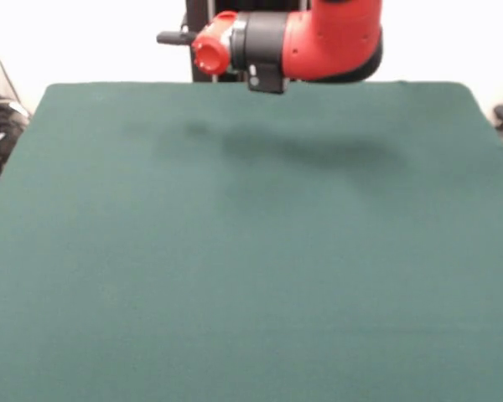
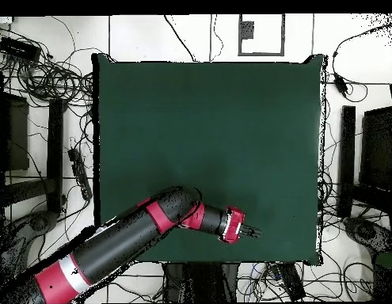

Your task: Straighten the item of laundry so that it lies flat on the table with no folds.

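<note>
The dark green worktop (image 1: 251, 276) shows no blue garment in either view, so straightening cannot begin. The arm (image 2: 127, 241) hovers near its base edge; the fingers are closed. Next calls for locating the laundry.

- The front view looks from across the table (image 1: 251, 276) toward the robot, from a little above the cloth and tilted down; the near edge runs out of the bottom of the frame and the far edge lies near the top.
- It sits close enough that the green surface fills most of the frame, with only the arm (image 1: 318, 38) cut off at the top edge.
- The overhead view looks straight down from high up, taking in the whole table (image 2: 207, 119), the floor and cables (image 2: 40, 75) around it.
- There the arm (image 2: 127, 241) enters from the bottom left.
- Both views share the green tabletop and the arm's end.
</note>
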Tool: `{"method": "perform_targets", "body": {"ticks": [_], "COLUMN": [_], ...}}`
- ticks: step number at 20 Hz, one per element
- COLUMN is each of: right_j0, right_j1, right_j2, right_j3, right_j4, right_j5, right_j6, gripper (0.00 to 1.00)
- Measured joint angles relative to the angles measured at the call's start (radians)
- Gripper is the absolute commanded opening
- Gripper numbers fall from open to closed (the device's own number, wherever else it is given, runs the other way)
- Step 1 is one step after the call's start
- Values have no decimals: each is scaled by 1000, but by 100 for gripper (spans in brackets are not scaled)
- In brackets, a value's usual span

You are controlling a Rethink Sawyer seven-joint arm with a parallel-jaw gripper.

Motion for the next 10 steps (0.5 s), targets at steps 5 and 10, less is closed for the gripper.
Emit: {"method": "perform_targets", "body": {"ticks": [5,10], "right_j0": [1,4], "right_j1": [76,122], "right_j2": [-10,-16], "right_j3": [-1,0], "right_j4": [88,141], "right_j5": [0,0], "right_j6": [0,0], "gripper": [0,0]}}
